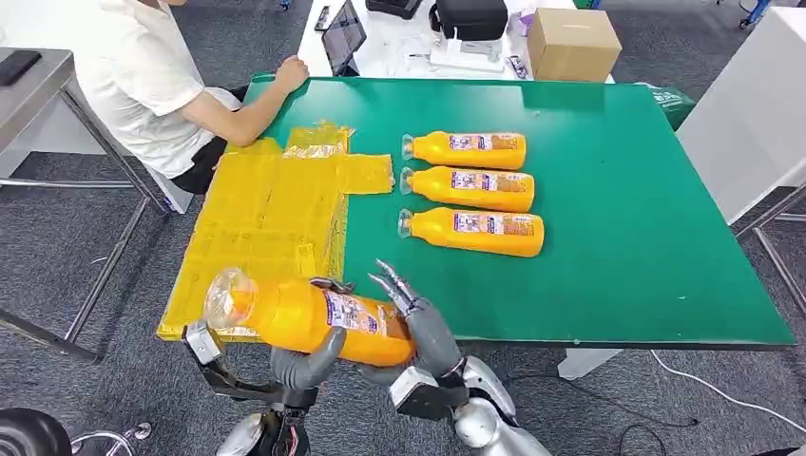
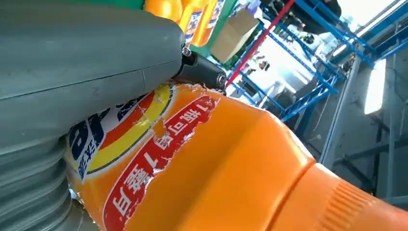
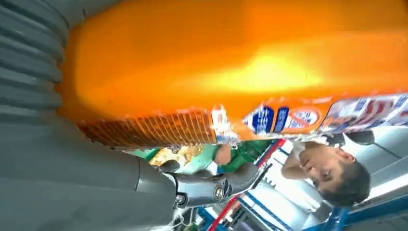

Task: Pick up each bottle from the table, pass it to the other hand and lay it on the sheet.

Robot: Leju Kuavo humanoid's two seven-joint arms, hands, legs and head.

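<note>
Orange-filled bottle [image 1: 309, 321] held by left hand [image 1: 302, 366] at green table's [image 1: 646, 237] front edge, beside yellow sheet [image 1: 266, 228].

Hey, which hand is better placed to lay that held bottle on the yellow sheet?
Left, probably. The left hand grips the held bottle on the side nearest the yellow sheet, which lies to the robot's left. The right hand, at the bottle's base, is farther from it.
</note>
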